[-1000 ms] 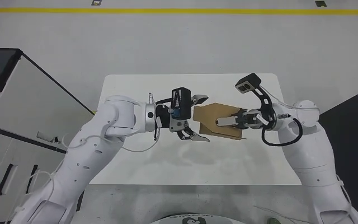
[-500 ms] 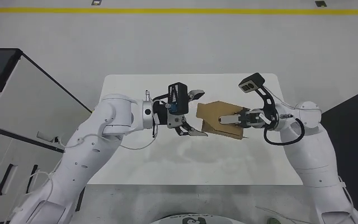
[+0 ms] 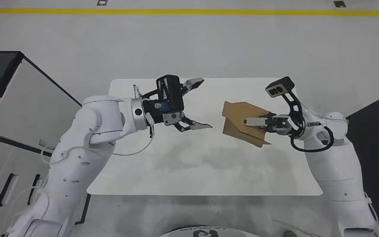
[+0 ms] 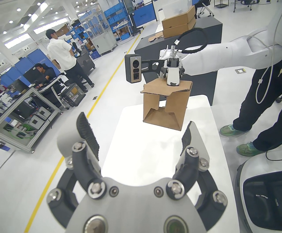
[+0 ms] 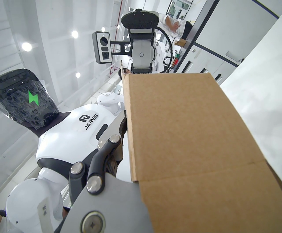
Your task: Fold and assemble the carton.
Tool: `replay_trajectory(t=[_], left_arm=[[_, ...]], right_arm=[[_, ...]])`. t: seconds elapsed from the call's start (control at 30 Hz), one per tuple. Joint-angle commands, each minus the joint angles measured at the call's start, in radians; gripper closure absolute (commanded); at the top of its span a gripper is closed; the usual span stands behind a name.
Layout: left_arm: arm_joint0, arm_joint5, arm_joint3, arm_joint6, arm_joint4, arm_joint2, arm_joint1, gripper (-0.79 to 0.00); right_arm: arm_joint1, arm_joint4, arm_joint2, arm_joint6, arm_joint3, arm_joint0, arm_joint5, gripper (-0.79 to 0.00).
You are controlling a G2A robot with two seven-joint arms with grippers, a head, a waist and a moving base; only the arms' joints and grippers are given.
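Note:
A brown cardboard carton (image 3: 241, 119), partly opened into a tube, hangs above the right half of the white table (image 3: 177, 172). My right gripper (image 3: 253, 121) is shut on the carton's top panel, seen from the left wrist view as a white finger pressed on the carton (image 4: 164, 106). In the right wrist view the carton (image 5: 187, 132) sits close against the fingers (image 5: 120, 130). My left gripper (image 3: 198, 103) is open and holds nothing, left of the carton with a clear gap; its dark padded fingers (image 4: 87, 134) stand wide apart.
A black cabinet (image 4: 205, 31) with stacked cardboard boxes (image 4: 179, 21) stands beyond the table. A person's legs and green shoes (image 4: 246, 141) are beside the table's right edge. A dark-framed cabinet (image 3: 23, 101) is to the left of the table.
My left gripper pulled away from the carton, moving left and back. The right gripper carried the carton to the right and tilted it.

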Motion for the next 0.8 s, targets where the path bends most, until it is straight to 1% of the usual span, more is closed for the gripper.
replay_trajectory(t=[0.0, 0.07, 0.17, 0.3, 0.47, 0.57, 0.77], left_arm=[[0.000, 0.000, 0.001, 0.000, -0.001, 0.000, 0.000, 0.000], [0.000, 0.000, 0.001, 0.000, -0.001, 0.000, 0.000, 0.000], [0.006, 0.012, -0.012, 0.015, 0.000, 0.001, -0.001, 0.000], [-0.001, 0.006, -0.027, 0.034, -0.006, 0.003, -0.001, 0.000], [-0.010, 0.000, -0.038, 0.031, -0.013, 0.010, -0.001, 0.000], [-0.014, -0.006, -0.038, 0.010, -0.011, 0.033, -0.002, 0.000], [-0.038, 0.013, -0.023, -0.078, 0.000, 0.104, -0.007, 0.000]], right_arm=[[0.000, -0.005, -0.002, -0.015, -0.003, -0.003, 0.001, 0.000], [0.000, -0.021, -0.007, -0.038, -0.016, -0.012, 0.002, 0.000], [0.003, -0.037, -0.006, -0.035, -0.020, -0.014, 0.007, 0.000], [0.007, -0.077, -0.004, -0.035, -0.024, -0.011, 0.011, 0.000], [0.012, -0.118, -0.006, -0.041, -0.031, -0.010, 0.015, 0.000], [0.014, -0.120, -0.009, -0.039, -0.037, -0.012, 0.014, 0.000], [0.017, -0.104, -0.010, -0.021, -0.044, -0.012, -0.005, 0.000]])
